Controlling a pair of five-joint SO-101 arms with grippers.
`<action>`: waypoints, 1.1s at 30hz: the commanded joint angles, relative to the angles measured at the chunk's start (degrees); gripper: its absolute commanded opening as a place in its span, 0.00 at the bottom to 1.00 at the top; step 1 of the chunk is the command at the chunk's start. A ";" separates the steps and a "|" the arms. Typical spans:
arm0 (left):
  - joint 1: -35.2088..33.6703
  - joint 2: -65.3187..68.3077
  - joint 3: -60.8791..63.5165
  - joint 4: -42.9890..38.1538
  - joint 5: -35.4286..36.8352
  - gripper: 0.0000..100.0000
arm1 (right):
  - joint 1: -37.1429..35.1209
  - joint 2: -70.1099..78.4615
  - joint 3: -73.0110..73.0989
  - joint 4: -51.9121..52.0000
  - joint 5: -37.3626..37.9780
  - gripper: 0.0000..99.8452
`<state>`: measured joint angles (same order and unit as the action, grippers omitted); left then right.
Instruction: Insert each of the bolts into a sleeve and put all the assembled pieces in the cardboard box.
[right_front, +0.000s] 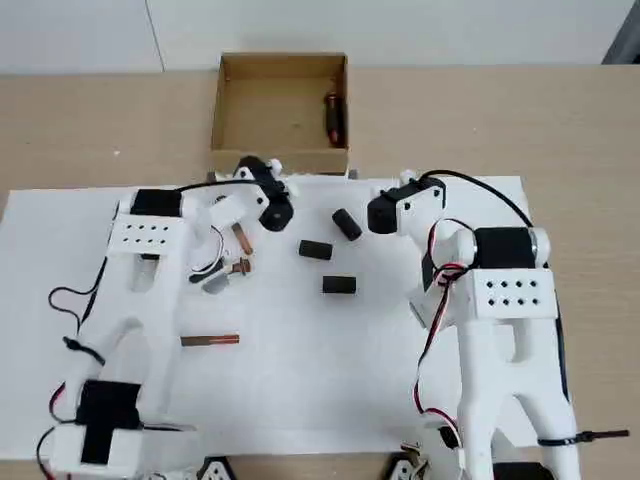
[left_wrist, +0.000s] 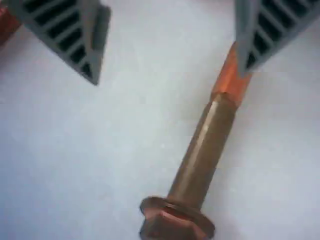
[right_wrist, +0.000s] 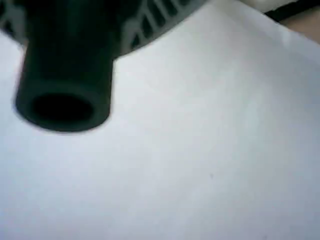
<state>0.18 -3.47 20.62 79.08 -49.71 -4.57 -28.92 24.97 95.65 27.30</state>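
Remote station, high view: a wooden desk (right_front: 560, 120) carries a white sheet (right_front: 330, 390), with the cardboard box (right_front: 215, 110) against the sheet's far edge and one assembled piece (right_front: 333, 115) already inside.

The left arm (right_front: 140, 260) and right arm (right_front: 500, 290) face each other across the sheet's far half.

The right pincer (right_wrist: 75, 30) is closed on a black sleeve (right_wrist: 62, 95), which I judge is gripped by its back end, with the open bore facing out.

The left pincer (left_wrist: 169, 75) is spread wide and holds nothing. It sits over a bolt (left_wrist: 202, 150) that lies flat on the sheet, the tip tucked by one finger and the head well clear of both.

Three loose sleeves (right_front: 314, 249) (right_front: 339, 285) lie between the arms. A long bolt (right_front: 210, 340) rests nearer me, by the left arm.

I judge the step in hand to be the pickup of that bolt. To do it well I would shift the left pincer sideways until the shank is centred. I would then close near the head, so the tip stays free to enter the bore.

Room is tight at the far edge, where the left wrist is just beside the box wall and another bolt lies close by. The sheet's middle and near half offer open space for the mating.
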 joint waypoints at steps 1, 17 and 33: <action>0.35 1.85 -2.42 -2.46 -0.97 0.18 | 0.22 -1.54 -0.26 -0.57 -0.62 0.00; 0.35 13.54 -11.65 -3.87 -0.97 0.18 | 0.22 -1.54 -0.26 -0.66 -0.62 0.00; 3.78 19.69 -11.65 -5.19 -0.97 0.09 | 0.22 -1.54 -0.26 -0.66 -0.62 0.00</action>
<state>3.43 15.87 11.21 75.21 -50.68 -4.57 -28.92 24.97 95.65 27.30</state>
